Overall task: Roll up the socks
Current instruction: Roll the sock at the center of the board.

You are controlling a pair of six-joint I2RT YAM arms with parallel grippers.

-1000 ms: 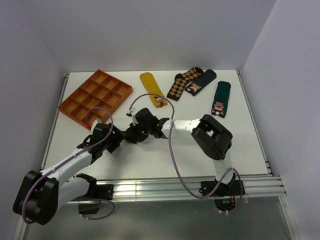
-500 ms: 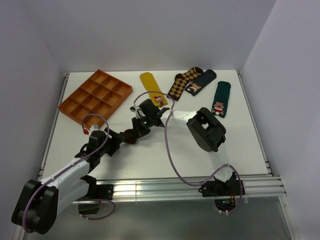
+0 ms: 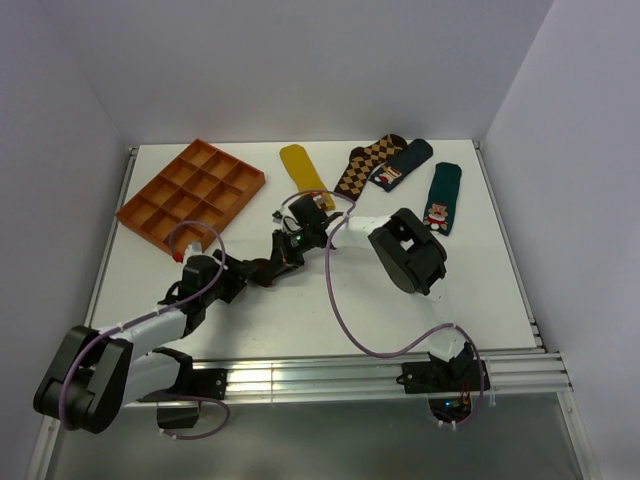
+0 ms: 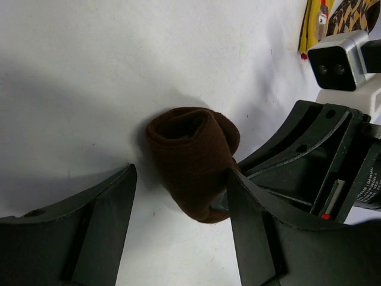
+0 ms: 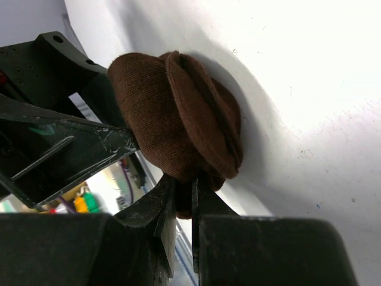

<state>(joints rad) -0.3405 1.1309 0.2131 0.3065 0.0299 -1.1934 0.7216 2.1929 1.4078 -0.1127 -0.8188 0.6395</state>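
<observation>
The dark brown sock [image 4: 190,149] lies rolled into a thick bundle on the white table; in the top view the sock [image 3: 266,271] sits between the two arms' tips. My left gripper [image 4: 180,179] is open around the roll. Its right finger [image 4: 256,226] touches the fabric, while its left finger [image 4: 101,226] stands a little clear. My right gripper [image 5: 184,190] is shut, pinching a fold at the edge of the sock [image 5: 172,131]. From above, the left gripper [image 3: 250,272] comes in from the left and the right gripper [image 3: 283,256] from the upper right.
An orange compartment tray [image 3: 190,195] stands at the back left. A mustard yellow sock [image 3: 303,170], a diamond-patterned sock [image 3: 365,165], a dark teal sock [image 3: 405,162] and a green sock [image 3: 442,198] lie along the back. Purple cables loop over both arms.
The left gripper has shifted a little and the right one has turned in place, the right forearm swinging toward the back. The left jaws have narrowed around the sock roll. The right gripper stays pinched on it.
</observation>
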